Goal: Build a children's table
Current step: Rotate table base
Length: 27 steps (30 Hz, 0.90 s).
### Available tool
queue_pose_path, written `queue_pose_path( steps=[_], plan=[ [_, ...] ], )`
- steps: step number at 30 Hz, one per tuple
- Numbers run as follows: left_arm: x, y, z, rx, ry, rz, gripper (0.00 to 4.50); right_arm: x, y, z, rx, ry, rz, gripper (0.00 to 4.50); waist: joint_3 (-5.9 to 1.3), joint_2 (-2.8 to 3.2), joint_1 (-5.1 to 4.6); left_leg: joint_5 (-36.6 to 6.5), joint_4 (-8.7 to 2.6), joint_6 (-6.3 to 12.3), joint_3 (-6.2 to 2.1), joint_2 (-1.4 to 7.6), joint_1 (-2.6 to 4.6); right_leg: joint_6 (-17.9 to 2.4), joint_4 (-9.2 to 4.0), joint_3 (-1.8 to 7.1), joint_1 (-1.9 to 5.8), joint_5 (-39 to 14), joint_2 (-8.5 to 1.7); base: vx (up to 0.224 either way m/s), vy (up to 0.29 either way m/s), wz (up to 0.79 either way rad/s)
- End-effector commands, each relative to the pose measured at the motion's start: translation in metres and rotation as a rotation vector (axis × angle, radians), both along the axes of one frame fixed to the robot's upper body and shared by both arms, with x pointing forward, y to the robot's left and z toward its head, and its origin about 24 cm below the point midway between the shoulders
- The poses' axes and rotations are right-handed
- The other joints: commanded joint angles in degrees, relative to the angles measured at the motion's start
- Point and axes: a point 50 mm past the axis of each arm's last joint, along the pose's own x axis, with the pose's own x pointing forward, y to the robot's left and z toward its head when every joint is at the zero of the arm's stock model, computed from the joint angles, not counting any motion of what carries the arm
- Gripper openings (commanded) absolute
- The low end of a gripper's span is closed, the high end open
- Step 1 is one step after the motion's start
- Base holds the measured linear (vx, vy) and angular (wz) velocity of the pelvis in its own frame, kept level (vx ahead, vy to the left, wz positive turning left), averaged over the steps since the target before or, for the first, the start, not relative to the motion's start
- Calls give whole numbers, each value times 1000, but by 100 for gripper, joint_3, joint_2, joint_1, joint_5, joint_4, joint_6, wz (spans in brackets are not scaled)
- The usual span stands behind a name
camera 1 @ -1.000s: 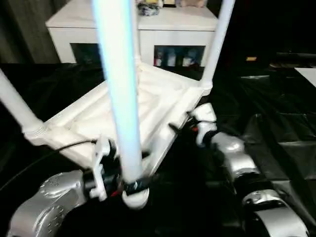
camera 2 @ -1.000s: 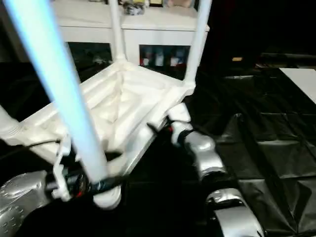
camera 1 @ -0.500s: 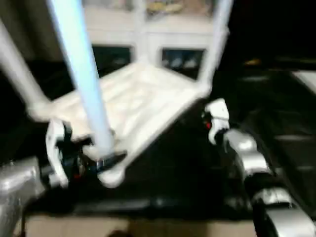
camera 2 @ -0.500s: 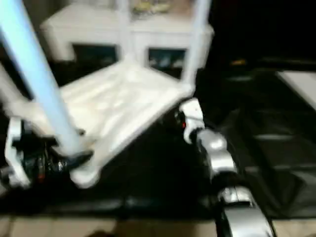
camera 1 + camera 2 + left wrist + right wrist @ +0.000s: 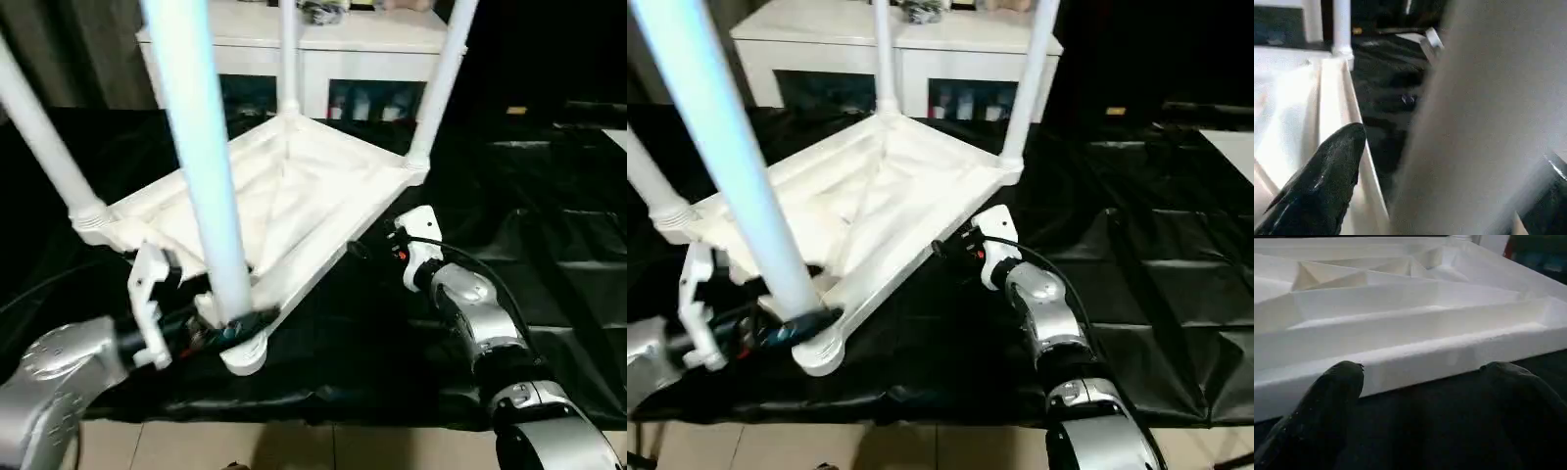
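The children's table lies upside down, its white ribbed tabletop facing up on black sheeting. Four white legs stand in the corner sockets: a near one, a left one, a far one and a right one. My left gripper is shut on the near leg just above its socket, one finger on either side of the tube. My right gripper sits open beside the tabletop's right long rim, apart from it, fingers spread with nothing between them.
A white cabinet with glass doors stands behind the table. Black sheeting covers the ground around it and ends at a tiled floor near me. A white slab's corner lies at the far right.
The whole picture shook and shifted, so the camera moved. My left gripper keeps its hold on the near leg, and the right one stays by the rim.
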Motion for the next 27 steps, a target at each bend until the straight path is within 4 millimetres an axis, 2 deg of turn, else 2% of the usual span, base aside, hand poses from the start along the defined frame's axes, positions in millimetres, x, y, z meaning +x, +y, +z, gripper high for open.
queue_pose_path(
  steps=[1, 4, 5, 6, 8, 9, 13, 14, 16, 19, 23, 25, 27],
  plan=[
    [0, -6, -3, 19, 7, -20, 449, 1, -2, -1, -34, 14, -18, 436, -343, 56, -12, -676, -479, 43, -60, 200, 18, -1253, -444, 286, 254, 141, -399, 0, 0, 0],
    [-5, -15, -4, 21, 25, -95, 449, 5, -3, -4, -80, 37, -62, 436, -363, 62, -17, -455, -459, 122, -43, 192, 38, -1368, -428, 273, 253, 422, -388, 0, 0, 0],
    [-9, -22, -2, 19, 35, -148, 449, 7, -4, -6, -97, 47, -90, 436, -363, 36, -20, -445, -457, 139, -35, 196, 41, -1396, -429, 273, 254, 453, -387, 0, 0, 0],
    [-10, -25, -2, 19, 38, -168, 449, 8, -4, -6, -100, 51, -97, 436, -362, 48, -18, -445, -462, 133, -38, 201, 46, -1422, -421, 269, 249, 432, -394, 0, 0, 0],
    [-18, -49, 2, 9, 54, -320, 449, 12, -4, -8, -111, 77, -136, 436, -345, 32, -18, -568, -473, 96, -25, 216, 64, -1453, -427, 269, 235, 221, -394, 0, 0, 0],
    [-18, -49, 2, 9, 54, -320, 449, 12, -4, -8, -111, 77, -136, 436, -345, 41, -9, -579, -467, 93, -21, 213, 70, -1445, -429, 271, 232, 197, -395, 0, 0, 0],
    [-3, -81, 6, -24, -30, -347, 449, 11, 19, -10, -88, 87, -46, 436, -358, -22, -3, -367, -453, 97, -10, 212, 35, -1403, -412, 283, 281, 489, -407, 0, 0, 0],
    [-2, -83, 5, -23, -33, -348, 449, 10, 21, -10, -85, 88, -36, 436, -351, -12, 9, -372, -455, 121, -14, 211, 41, -1396, -423, 282, 279, 447, -416, 0, 0, 0],
    [4, -91, 4, -15, -46, -353, 449, 9, 29, -11, -74, 93, -1, 436, -360, -39, -19, -338, -452, 163, -24, 211, 10, -1391, -414, 285, 318, 462, -436, 0, 0, 0],
    [19, -103, 2, 5, -74, -338, 449, 5, 37, -16, -86, 98, 30, 436, -361, -52, -85, -336, -441, 220, -25, 208, 12, -1412, -434, 280, 318, 395, -439, 0, 0, 0],
    [33, -111, -3, 58, -102, -301, 449, 4, 31, -20, -117, 96, -4, 436, -365, -35, -94, -305, -432, 269, -25, 209, 31, -1472, -437, 276, 306, 463, -435, 0, 0, 0],
    [52, -117, -5, 111, -161, -211, 449, 7, 14, -22, -147, 108, -109, 436, -375, -24, -80, -284, -429, 260, -22, 213, 49, -1485, -442, 277, 307, 516, -435, 0, 0, 0],
    [57, -118, -5, 124, -176, -189, 449, 8, 6, -21, -154, 107, -148, 436, -384, -12, -74, -287, -430, 255, -24, 223, 52, -1513, -428, 274, 307, 621, -434, 0, 0, 0]
  ],
)
